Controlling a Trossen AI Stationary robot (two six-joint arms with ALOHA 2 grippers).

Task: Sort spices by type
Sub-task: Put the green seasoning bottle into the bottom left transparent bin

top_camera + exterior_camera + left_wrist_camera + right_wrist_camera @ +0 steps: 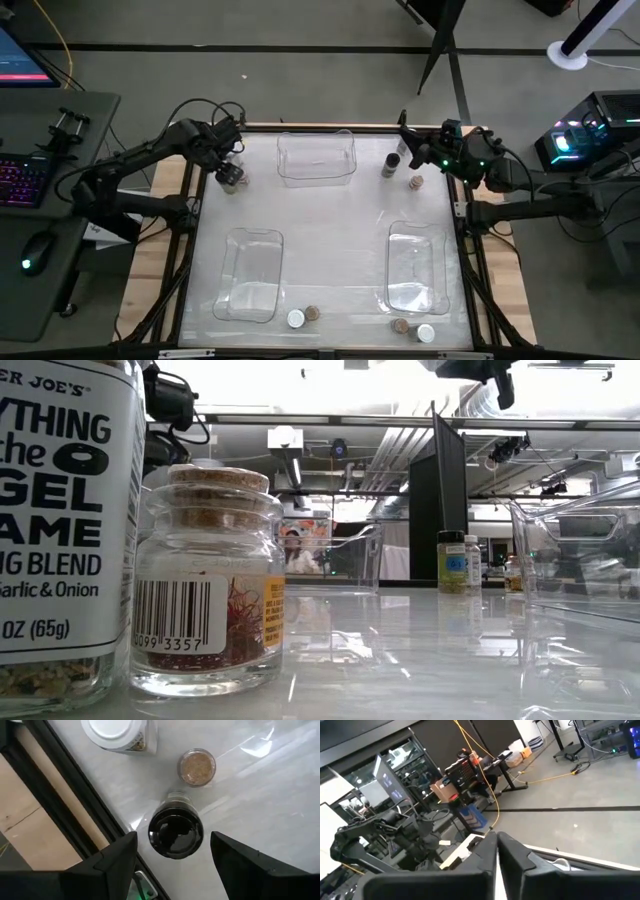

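Observation:
My left gripper [174, 862] [229, 163] hangs open over the table's far left corner. Its fingers stand on either side of a black-lidded jar [175, 833] and do not touch it. Beside that jar stand a cork-topped jar [197, 767] and a white-lidded jar [117, 732]. My right gripper [497, 851] [406, 140] is shut and empty, raised near the far right corner. Below it stand a black-lidded jar [390, 165] and a tan-lidded jar [415, 181]. Along the near edge stand a white-lidded jar [296, 318], a tan one [313, 313], another tan one [400, 325] and another white one [426, 333].
Three clear plastic bins sit on the table: one at the far middle [317, 157], one near left [250, 275], one near right [417, 268]. The table's dark frame rail [65, 805] runs close beside the left jars. The low view looks past a large labelled jar [60, 530] and a cork jar [210, 580].

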